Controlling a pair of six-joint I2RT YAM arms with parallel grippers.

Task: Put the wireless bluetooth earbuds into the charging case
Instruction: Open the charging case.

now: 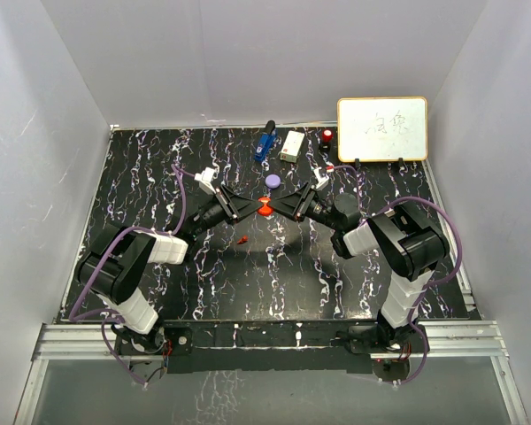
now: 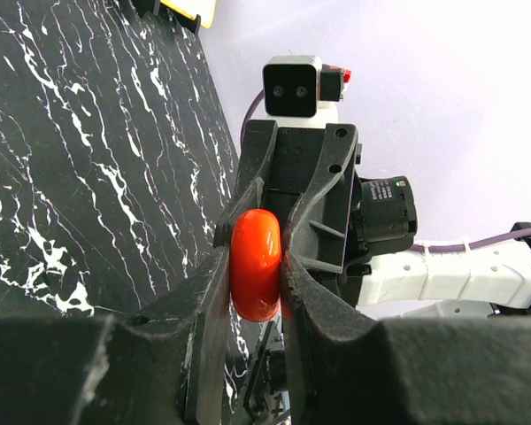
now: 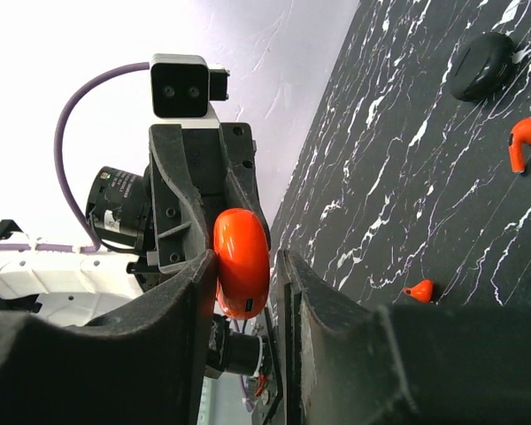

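A red charging case (image 1: 264, 208) hangs above the middle of the table between both grippers. My left gripper (image 2: 257, 239) is shut on the charging case (image 2: 255, 261), both fingers pressing its faces. My right gripper (image 3: 246, 257) straddles the same case (image 3: 242, 261) from the opposite side. One finger touches it and a narrow gap shows at the other finger. A red earbud (image 3: 524, 137) lies on the table, and a second small red piece (image 3: 419, 289) lies nearer. In the top view a red earbud (image 1: 242, 239) lies just below my left gripper (image 1: 252, 210), which faces my right gripper (image 1: 276, 208).
A purple round case (image 1: 273, 181) sits just behind the grippers. A blue gadget (image 1: 265, 142), a white box (image 1: 292, 146) and a red-topped item (image 1: 327, 135) stand at the back, beside a whiteboard (image 1: 382, 128). A dark rounded object (image 3: 482, 64) lies near the red earbud.
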